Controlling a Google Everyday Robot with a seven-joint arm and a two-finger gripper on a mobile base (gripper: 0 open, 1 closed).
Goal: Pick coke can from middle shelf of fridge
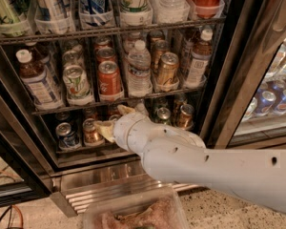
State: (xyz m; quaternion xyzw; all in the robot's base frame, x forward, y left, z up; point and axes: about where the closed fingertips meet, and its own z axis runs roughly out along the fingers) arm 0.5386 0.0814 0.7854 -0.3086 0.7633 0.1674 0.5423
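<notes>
The coke can (108, 78), red with a silver top, stands at the front of a row on the middle shelf (52, 109) of the fridge (227, 85), between a white-and-green can (76, 82) and a clear water bottle (139, 69). My gripper (113, 119) is just below the shelf's front edge, under the coke can and in front of the lower rack. Its two cream fingers (104, 128) are spread apart and hold nothing. My white arm (205, 168) comes in from the lower right.
A gold-brown can (167, 68) and white-capped brown bottles (34, 78) (198, 56) share the shelf. Cans (66, 135) sit on the lower rack, bottles and cans on the rack above. The steel grille (97, 194), a clear tub (133, 213) and the right door (271, 101) are nearby.
</notes>
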